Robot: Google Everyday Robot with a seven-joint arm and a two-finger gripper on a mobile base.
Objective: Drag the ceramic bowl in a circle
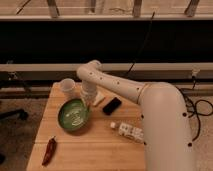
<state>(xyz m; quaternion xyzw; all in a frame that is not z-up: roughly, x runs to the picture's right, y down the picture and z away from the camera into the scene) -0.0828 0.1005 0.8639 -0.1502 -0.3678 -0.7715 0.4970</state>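
The ceramic bowl (73,115) is a round, shallow, glossy green bowl with pale rings inside. It sits on the wooden table (100,150), left of centre. My white arm reaches in from the right and bends down to the bowl's right rim. My gripper (86,104) hangs at that rim, its tip inside or on the bowl's edge.
A small white cup (68,87) stands just behind the bowl. A black flat object (111,105) lies to the right of the gripper. A plastic bottle (128,131) lies on its side at the front right. A red chilli pepper (49,150) lies near the front left edge.
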